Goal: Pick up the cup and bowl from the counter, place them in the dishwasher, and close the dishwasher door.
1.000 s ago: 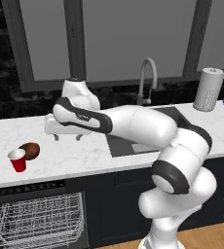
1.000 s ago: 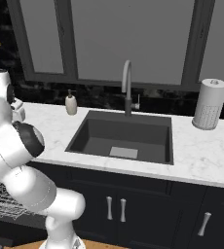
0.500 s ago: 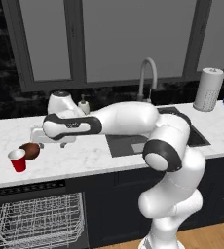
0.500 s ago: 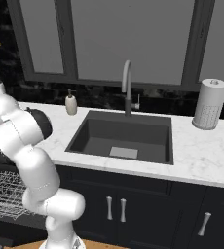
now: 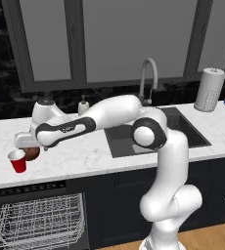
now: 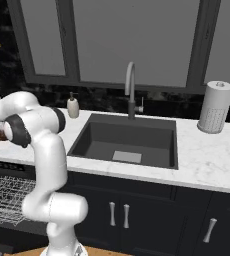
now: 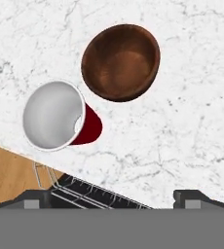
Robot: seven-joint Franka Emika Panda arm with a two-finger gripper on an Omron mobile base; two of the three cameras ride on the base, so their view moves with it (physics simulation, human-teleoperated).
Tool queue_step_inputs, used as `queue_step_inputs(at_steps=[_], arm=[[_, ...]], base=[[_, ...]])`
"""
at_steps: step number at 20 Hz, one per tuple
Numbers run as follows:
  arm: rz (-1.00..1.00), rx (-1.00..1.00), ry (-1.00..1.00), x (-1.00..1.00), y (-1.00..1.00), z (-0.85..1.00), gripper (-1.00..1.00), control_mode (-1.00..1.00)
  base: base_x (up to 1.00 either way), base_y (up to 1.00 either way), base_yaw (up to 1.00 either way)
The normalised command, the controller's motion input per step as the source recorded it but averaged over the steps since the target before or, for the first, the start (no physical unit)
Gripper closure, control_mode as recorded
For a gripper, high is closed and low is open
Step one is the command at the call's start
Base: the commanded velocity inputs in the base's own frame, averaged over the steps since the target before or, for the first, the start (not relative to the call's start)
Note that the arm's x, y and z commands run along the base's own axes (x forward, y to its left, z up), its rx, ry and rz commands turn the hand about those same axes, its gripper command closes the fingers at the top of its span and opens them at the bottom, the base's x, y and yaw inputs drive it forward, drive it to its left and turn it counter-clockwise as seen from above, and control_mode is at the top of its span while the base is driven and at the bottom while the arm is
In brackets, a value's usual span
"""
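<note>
The red cup (image 7: 60,116) stands on the white counter (image 7: 182,126) near its front edge, white inside facing up. The brown bowl (image 7: 121,62) sits right beside it and looks empty. My gripper (image 7: 114,197) hovers above the two, open, its fingertips (image 7: 33,197) wide apart and holding nothing. In the left base view the gripper (image 5: 25,145) hangs over the cup (image 5: 18,161) and partly hides the bowl (image 5: 33,154). Below the counter the dishwasher (image 5: 31,188) is open, its white wire rack (image 5: 36,219) showing. The dishwasher door (image 6: 2,237) lies lowered under the rack.
A dark sink (image 5: 153,132) with a tall faucet (image 5: 148,78) is set into the counter to the right. A beige soap dispenser (image 5: 83,106) stands at the back wall. A paper towel roll (image 5: 210,90) stands far right. Dark cabinet doors (image 6: 117,215) lie under the sink.
The arm has swung left and stretched out along the counter. The hand has come down over the cup and bowl. The jaws have stayed open.
</note>
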Motion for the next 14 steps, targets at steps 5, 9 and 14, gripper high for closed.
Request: queue_step_inputs(at_steps=[5,9,14], arm=[[0.07,-0.01,0.08,0.02,0.35,0.43,-1.00,-1.00],[0.02,-0.05,0.06,0.16,0.12,-0.03,-1.00,-1.00],[0.01,-0.01,0.00,0.00,0.00,-0.31,-1.00,-1.00]], base=[[0.00,0.00,0.00],[0.00,0.00,0.00],[0.00,0.00,0.00]])
